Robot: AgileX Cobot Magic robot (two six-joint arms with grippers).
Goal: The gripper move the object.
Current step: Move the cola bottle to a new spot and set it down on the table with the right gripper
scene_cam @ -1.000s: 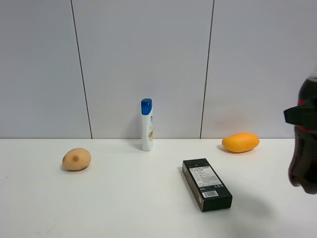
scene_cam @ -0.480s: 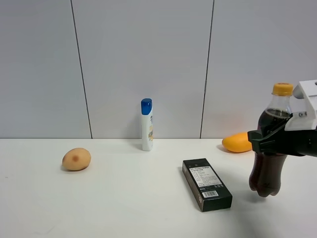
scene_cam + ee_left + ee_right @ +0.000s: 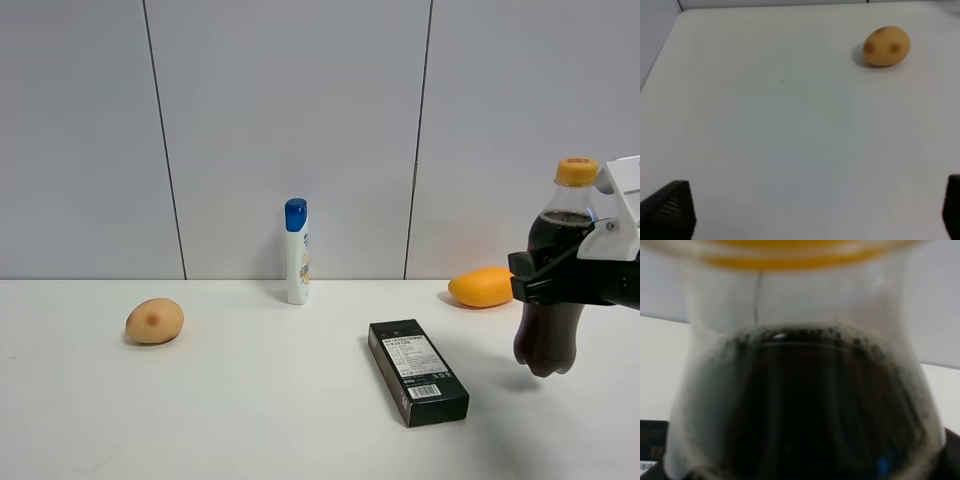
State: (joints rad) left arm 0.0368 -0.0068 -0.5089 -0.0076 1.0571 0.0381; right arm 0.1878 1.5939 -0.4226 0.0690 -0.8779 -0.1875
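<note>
The cola bottle (image 3: 548,340), clear plastic with dark cola and a yellow-orange cap, is upright at the right side of the exterior view. My right gripper (image 3: 540,277) is shut on its middle, where the black jaws cover the label, and holds it just above the white table (image 3: 250,400). The bottle's neck and cola fill the right wrist view (image 3: 805,405). My left gripper (image 3: 815,215) is open and empty above the table. Only its dark fingertips (image 3: 670,212) show, wide apart, and it is out of the exterior view.
A black box (image 3: 417,371) lies left of the held bottle. An orange mango-like fruit (image 3: 483,287) lies behind it by the wall. A white bottle with a blue cap (image 3: 297,252) stands at the back centre. A potato (image 3: 154,321) lies at the left and shows in the left wrist view (image 3: 886,46).
The right gripper brought the cola bottle in from the right edge towards the box. Over the last half second the bottle shifted slightly right and up.
</note>
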